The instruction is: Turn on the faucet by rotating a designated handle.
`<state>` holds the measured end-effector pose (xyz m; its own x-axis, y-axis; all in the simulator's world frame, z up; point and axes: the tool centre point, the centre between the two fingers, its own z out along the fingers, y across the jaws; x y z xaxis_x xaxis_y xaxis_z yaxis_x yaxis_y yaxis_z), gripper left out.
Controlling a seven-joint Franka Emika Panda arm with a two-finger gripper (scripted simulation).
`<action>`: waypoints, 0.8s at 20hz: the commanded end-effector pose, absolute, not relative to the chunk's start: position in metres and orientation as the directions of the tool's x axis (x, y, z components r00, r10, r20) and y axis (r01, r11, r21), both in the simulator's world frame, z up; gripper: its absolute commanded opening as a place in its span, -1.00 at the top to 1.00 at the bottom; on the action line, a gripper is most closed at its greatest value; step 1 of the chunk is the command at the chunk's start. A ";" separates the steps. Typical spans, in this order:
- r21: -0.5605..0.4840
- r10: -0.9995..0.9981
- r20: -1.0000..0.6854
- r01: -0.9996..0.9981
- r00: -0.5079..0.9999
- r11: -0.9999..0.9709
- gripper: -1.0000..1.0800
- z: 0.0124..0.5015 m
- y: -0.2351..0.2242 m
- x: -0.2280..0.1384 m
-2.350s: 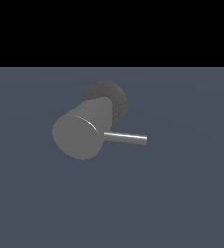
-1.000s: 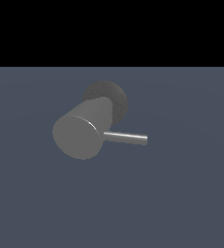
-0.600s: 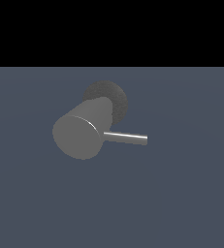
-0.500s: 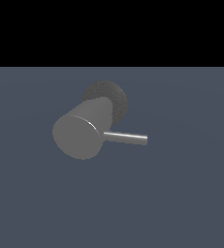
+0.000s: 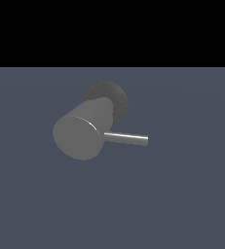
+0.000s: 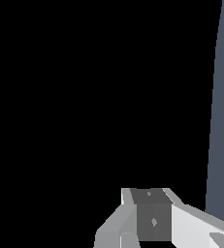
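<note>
Sideways from the faucet (image 5: 80,136) sticks the handle (image 5: 127,138), untouched; whether the gripper (image 6: 152,220) is open, I cannot tell.

The light is soft and dim, and the colours look grey and flat. The faucet (image 5: 84,131) has a pale flat end, with a thin bright line along its edge. Its base (image 5: 111,97) behind it looks dark and grainy. The handle (image 5: 126,139) shines most near its tip. No shadow shows on the floor (image 5: 182,194) under the faucet. Edges are sharp, not blurry. The wrist view is mostly black, with a pale blocky gripper (image 6: 152,220).
</note>
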<state>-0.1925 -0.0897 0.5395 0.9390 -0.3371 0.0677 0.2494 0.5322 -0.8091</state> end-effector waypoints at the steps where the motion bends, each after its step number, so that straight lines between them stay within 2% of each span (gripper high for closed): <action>1: -0.766 -0.362 0.021 0.248 0.932 0.593 1.00 0.532 -0.100 -0.185; 16: -0.621 -0.412 -0.153 0.237 0.898 0.747 1.00 0.495 -0.130 -0.159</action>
